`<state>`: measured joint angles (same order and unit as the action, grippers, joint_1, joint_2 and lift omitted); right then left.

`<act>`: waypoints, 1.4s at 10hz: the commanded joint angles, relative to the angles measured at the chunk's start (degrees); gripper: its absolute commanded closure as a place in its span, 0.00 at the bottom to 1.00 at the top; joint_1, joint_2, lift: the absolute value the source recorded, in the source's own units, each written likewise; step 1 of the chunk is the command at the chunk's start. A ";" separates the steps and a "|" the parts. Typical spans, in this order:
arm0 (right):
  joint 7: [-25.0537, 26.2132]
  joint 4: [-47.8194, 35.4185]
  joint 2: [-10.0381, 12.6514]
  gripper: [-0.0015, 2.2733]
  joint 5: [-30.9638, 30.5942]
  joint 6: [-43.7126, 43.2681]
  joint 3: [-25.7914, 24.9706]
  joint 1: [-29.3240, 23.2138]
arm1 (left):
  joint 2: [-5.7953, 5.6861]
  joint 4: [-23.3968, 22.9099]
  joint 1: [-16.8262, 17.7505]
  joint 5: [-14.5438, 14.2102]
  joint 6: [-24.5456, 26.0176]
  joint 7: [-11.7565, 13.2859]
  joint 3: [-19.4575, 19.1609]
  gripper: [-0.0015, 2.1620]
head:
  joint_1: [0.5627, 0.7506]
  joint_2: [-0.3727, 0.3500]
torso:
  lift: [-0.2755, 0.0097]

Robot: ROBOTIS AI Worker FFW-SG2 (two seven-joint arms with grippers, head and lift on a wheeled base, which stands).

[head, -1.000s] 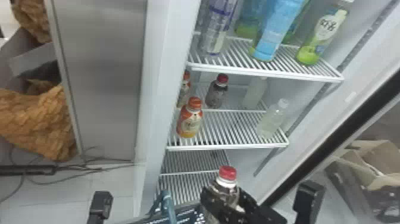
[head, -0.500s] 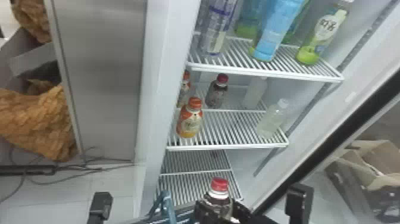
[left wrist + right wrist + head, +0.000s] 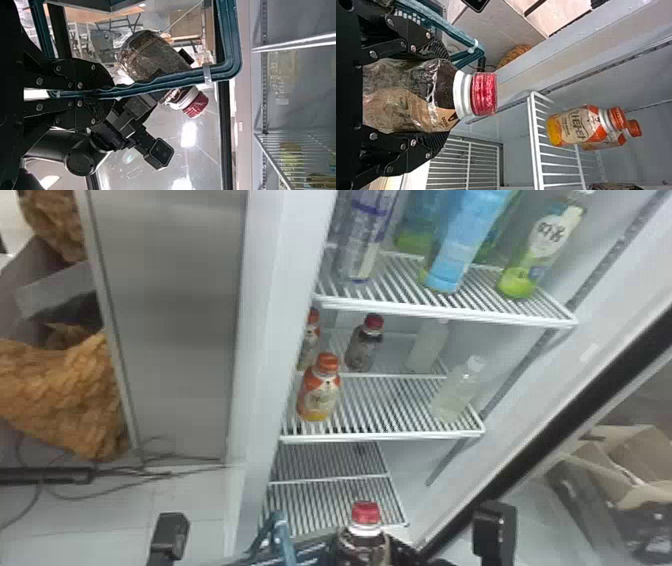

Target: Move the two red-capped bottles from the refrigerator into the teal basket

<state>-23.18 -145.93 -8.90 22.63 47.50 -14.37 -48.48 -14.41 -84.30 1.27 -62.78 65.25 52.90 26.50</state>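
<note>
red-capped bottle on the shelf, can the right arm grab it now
Probably not: the right gripper is closed on the other red-capped bottle. Otherwise the way to the shelf bottle looks fairly free, the nearer orange-capped bottle standing to its left.

Pale tiles covered the floor. A grey panel stood upright; loose dark cables ran near its foot. Wrinkled brown material was noted left of it, open cardboard boxes far right.

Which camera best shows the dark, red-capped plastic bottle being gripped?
Right wrist view: the bottle, cap and label close up. Head view: cap and shoulders. Left wrist view: body crossed by the teal basket's rim.
</note>
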 commanded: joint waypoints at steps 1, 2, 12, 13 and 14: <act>-0.99 0.17 -0.33 0.27 -1.03 1.30 -0.03 0.67 | 0.00 0.00 0.00 0.05 0.00 -0.08 0.00 0.50 | 0.70 0.03 | 0.17; -1.25 0.45 -0.33 0.25 -1.26 1.44 -0.03 0.95 | 0.00 0.00 0.00 0.05 0.00 -0.08 0.00 0.50 | 0.70 0.03 | 0.17; -0.46 9.17 1.16 0.14 -3.55 -15.16 -0.03 5.31 | 0.09 0.14 0.00 -0.52 -0.70 -0.34 0.12 0.50 | 0.70 0.03 | 0.17; 1.12 11.56 1.34 0.14 -3.89 -19.52 -0.14 6.43 | 0.09 0.14 0.00 -0.52 -0.84 -0.34 0.23 0.50 | 0.70 0.03 | 0.17; 2.35 14.23 1.60 0.14 -3.89 -23.88 -0.48 7.98 | 0.09 0.14 0.00 -0.64 -0.84 -0.34 0.23 0.50 | 0.70 0.03 | 0.17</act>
<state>-20.96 -133.32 -7.46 18.77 26.33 -14.63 -41.46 -14.32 -84.17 1.25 -63.34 64.43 52.56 26.71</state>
